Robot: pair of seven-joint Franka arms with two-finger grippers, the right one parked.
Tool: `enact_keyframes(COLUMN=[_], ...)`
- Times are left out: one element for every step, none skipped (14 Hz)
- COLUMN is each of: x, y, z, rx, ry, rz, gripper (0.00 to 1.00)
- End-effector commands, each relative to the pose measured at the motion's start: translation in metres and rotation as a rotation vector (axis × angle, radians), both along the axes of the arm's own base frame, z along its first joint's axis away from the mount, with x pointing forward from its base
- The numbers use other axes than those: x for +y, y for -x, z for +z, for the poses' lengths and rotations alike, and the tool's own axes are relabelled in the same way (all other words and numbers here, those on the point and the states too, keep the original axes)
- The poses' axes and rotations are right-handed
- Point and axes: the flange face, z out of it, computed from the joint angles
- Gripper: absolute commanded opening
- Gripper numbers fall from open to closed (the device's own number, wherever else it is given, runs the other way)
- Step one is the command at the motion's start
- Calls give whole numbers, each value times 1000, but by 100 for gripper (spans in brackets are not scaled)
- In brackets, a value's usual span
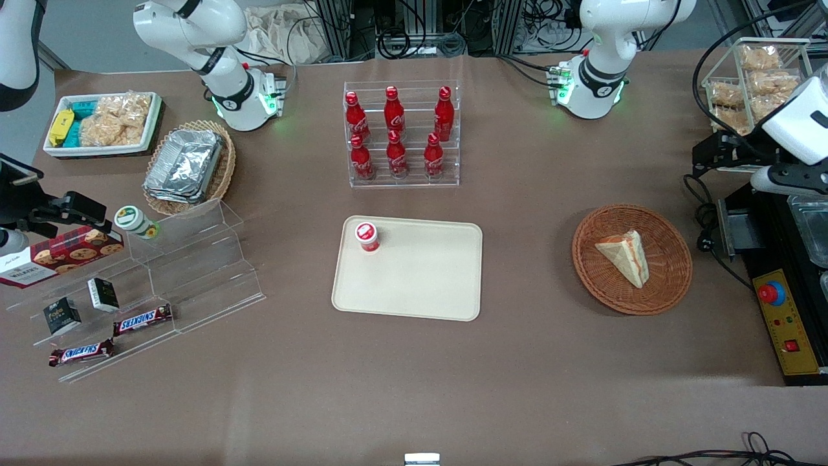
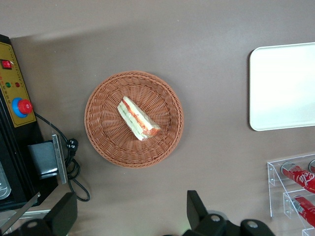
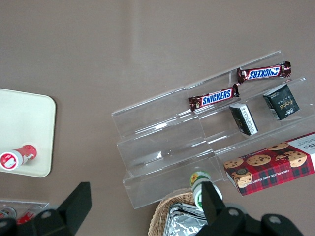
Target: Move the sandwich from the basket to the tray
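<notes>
A robotics lab: 2 arm bases (image 1: 592, 87) bolted to a brown-covered surface (image 1: 414, 375), cable tangles (image 1: 414, 32) at 12 o'clock, emergency-stop box (image 1: 786, 320) at 3 o'clock.

One sandwich (image 1: 623, 256), two baskets (image 1: 666, 285), one tray (image 1: 420, 278), six cola bottles (image 1: 396, 133), two Snickers bars (image 1: 142, 320), two claws (image 2: 129, 219)

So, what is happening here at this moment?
The left arm's gripper hangs open, high above the basket, and holds nothing. The sandwich lies in the basket, untouched. The tray sits beside the basket, toward the parked arm's end, with only a small red-capped bottle on it.
</notes>
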Motion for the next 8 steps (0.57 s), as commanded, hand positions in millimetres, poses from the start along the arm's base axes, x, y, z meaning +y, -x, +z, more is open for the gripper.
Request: enact_keyframes(x=[2, 3, 5, 5, 3, 3, 3, 6], y=[1, 0, 2, 3, 4, 4, 4, 0], z=[11, 13, 14, 15, 15, 14, 6, -3], rx=[-6, -11, -16, -17, -12, -8, 18, 39], ry=[1, -9, -29, -34, -37, -37, -44, -55], rz=[39, 65, 76, 80, 97, 133, 149, 152], gripper=[100, 100, 100, 100, 100, 100, 100, 100])
